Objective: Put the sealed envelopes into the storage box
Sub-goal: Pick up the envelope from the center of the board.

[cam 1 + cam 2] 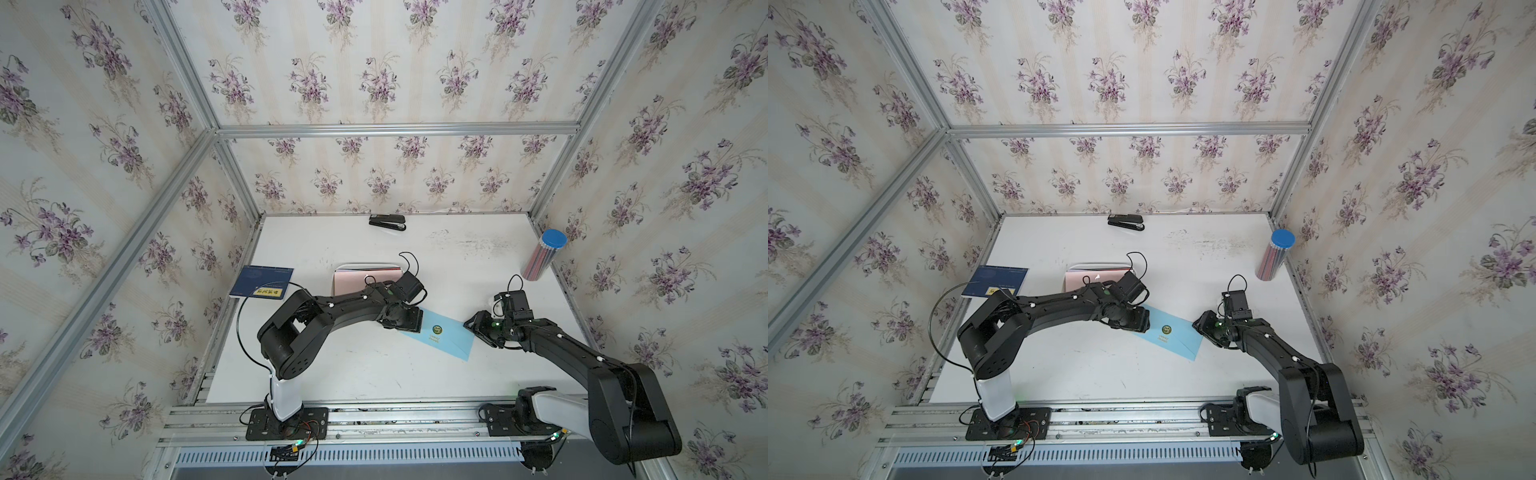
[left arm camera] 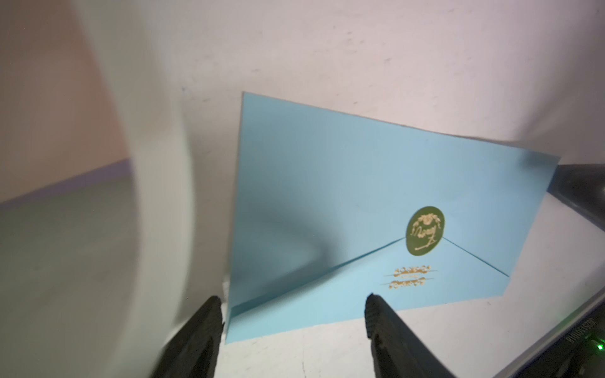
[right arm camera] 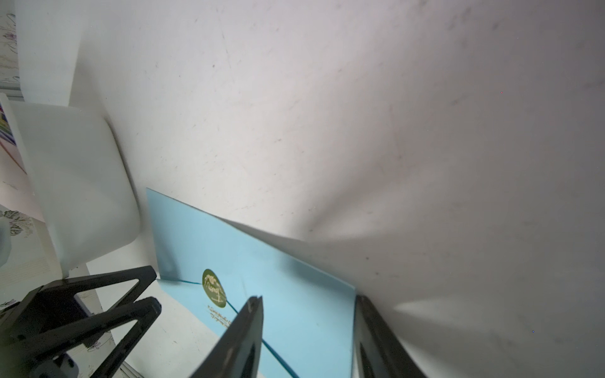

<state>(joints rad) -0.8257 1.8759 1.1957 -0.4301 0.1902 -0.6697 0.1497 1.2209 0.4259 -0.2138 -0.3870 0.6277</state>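
Note:
A light blue envelope (image 1: 446, 338) (image 1: 1177, 338) with a round green seal lies on the white table between my two grippers. My left gripper (image 1: 415, 326) (image 2: 292, 299) is open at the envelope's (image 2: 343, 196) left end, its fingers astride one corner. My right gripper (image 1: 471, 324) (image 3: 308, 299) is at the opposite end with its jaws apart: one finger is over the envelope (image 3: 229, 248), the other at its edge. The white storage box (image 1: 365, 266) (image 1: 1096, 264) (image 3: 75, 183) stands just behind the left arm, with a pink envelope (image 1: 361, 280) in it.
A dark blue book (image 1: 262, 281) lies at the table's left edge. A black stapler (image 1: 387, 222) lies by the back wall. A blue-lidded pencil tube (image 1: 544, 255) stands at the back right. Papered walls close in three sides.

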